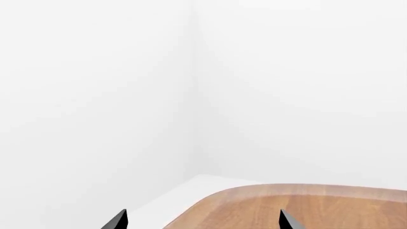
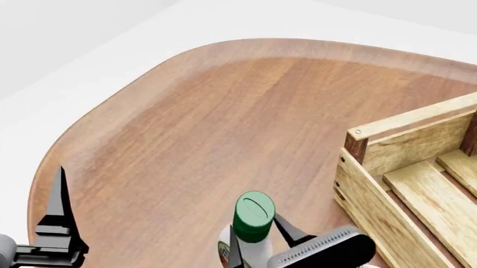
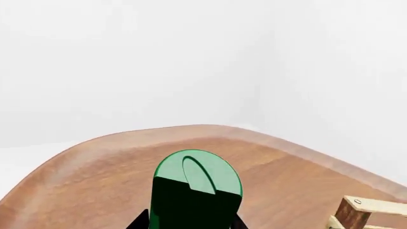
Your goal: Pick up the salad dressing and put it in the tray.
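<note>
Right claw is clenched on the salad dressing, fingers either side of the bottle below its green cap, so the cap stays clear and the bottle roughly upright for transfer. Whether it's off the bench I can't tell. Tray sits just beside this claw, its near wall and corner post between bottle and interior. Left claw is well apart, released, holding nothing.

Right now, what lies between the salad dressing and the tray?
Only bare wooden tabletop. The head view shows nothing between the salad dressing, held in the right claw, and the tray beside it. The right wrist view agrees.
</note>
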You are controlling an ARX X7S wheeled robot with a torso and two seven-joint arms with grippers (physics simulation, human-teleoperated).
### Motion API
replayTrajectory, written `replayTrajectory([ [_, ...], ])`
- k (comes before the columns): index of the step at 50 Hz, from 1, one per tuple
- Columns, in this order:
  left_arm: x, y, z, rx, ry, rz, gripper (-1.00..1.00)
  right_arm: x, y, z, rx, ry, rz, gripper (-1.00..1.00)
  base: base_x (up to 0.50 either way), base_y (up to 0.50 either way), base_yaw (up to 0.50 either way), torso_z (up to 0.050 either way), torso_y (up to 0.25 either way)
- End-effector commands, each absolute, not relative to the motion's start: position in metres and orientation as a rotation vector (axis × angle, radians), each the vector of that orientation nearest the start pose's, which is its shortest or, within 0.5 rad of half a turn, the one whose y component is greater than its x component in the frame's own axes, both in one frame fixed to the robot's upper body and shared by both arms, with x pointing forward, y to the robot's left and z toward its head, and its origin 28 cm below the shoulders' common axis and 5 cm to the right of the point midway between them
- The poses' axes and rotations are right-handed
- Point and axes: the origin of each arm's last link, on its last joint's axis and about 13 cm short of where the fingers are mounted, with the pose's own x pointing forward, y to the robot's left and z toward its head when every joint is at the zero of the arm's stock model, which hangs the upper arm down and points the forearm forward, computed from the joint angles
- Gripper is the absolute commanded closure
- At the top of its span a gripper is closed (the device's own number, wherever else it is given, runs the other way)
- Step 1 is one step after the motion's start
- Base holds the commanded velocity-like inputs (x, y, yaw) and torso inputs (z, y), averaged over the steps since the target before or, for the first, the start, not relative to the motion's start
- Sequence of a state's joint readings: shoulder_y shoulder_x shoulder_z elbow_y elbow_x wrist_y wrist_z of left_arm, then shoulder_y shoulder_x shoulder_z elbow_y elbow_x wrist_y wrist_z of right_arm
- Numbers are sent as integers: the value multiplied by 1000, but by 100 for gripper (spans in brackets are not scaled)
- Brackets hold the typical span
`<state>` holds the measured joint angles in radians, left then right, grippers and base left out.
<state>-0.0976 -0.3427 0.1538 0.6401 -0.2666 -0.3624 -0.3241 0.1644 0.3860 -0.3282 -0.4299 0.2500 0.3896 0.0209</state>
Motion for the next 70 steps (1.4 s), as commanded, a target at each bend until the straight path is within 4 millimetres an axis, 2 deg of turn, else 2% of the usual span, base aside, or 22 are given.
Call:
replayTrajectory([
  [1,204,219,137,48,-312,5,-100,219,-111,129,-172,-214,276,100,0,0,0,0,0],
  [11,205,219,138,48,-312,2,-100,219,-124,151,-165,-279,183,100,0,0,0,0,0],
  [23,205,219,138,49,-309,0,-100,218,-138,167,-174,-316,101,100,0,0,0,0,1],
  [31,205,219,137,50,-308,2,-100,220,-154,178,-169,-367,-12,100,0,0,0,0,0],
  [46,205,220,136,49,-308,7,-100,236,-181,205,-202,-412,-212,100,0,0,0,0,1],
  [54,205,220,136,49,-309,7,-100,248,-201,209,-207,-374,-374,100,0,0,0,0,0],
  [60,205,220,136,49,-307,6,-100,260,-218,199,-206,-329,-480,100,0,0,0,0,2],
  [70,206,220,136,52,-309,7,-100,269,-240,195,-215,-289,-601,100,0,0,0,0,0],
])
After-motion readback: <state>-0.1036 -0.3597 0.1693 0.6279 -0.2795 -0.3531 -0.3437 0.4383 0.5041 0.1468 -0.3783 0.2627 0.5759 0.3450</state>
